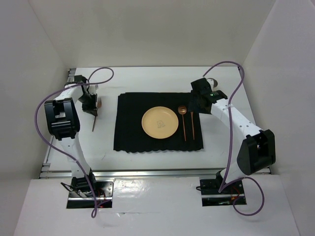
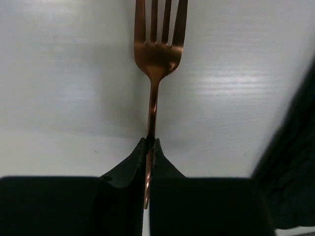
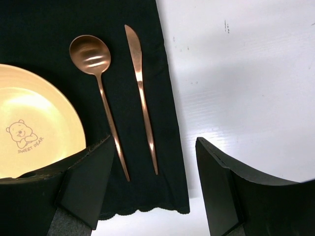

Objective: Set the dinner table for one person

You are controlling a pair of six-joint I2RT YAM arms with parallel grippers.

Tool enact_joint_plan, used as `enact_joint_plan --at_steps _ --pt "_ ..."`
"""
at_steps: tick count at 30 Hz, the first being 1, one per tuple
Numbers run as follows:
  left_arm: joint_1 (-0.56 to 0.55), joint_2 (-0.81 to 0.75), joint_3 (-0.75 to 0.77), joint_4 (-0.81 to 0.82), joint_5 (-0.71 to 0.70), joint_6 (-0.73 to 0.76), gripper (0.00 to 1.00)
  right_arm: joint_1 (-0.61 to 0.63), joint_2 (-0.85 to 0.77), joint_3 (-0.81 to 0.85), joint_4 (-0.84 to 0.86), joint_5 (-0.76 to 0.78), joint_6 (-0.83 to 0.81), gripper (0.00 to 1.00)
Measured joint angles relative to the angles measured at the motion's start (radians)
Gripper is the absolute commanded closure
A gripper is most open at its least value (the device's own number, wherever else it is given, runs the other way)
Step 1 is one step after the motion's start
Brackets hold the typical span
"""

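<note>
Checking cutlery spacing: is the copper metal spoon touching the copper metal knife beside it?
Apart. The right wrist view shows black cloth mat between the copper metal spoon and copper metal knife along their whole length.

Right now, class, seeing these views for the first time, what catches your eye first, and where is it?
A yellow plate with a bear drawing sits centred on the black mat, with a copper spoon and knife side by side on the mat at its right. Left of the mat, the left hand grips a copper fork by its handle; the right hand is open.
</note>
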Motion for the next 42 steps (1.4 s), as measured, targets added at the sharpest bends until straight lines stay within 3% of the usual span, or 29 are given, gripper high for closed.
enact_joint_plan --at_steps 5,10,14,22,34,36,42 --pt "-0.02 -0.187 -0.156 0.011 0.057 -0.207 1.0 0.0 0.0 -0.006 -0.001 -0.002 0.01 0.26" --pt "-0.24 -0.354 -0.211 0.016 0.079 -0.373 1.0 0.0 0.0 -0.015 -0.002 -0.006 0.024 0.26" --pt "-0.36 -0.29 -0.213 0.0 0.105 -0.488 1.0 0.0 0.0 -0.016 -0.004 -0.008 0.031 0.26" --pt "-0.483 -0.161 -0.2 -0.026 -0.014 -0.639 1.0 0.0 -0.023 -0.052 -0.023 -0.004 0.038 0.26" --pt "-0.536 -0.104 -0.163 0.013 -0.117 -0.667 1.0 0.0 -0.061 -0.08 -0.04 0.008 0.048 0.26" --pt "-0.539 -0.104 -0.162 0.018 -0.119 -0.645 0.93 0.0 -0.061 -0.079 -0.04 0.009 0.048 0.26" --pt "-0.54 -0.104 -0.162 0.028 -0.109 -0.608 0.91 0.0 -0.048 -0.079 -0.041 0.012 0.045 0.24"
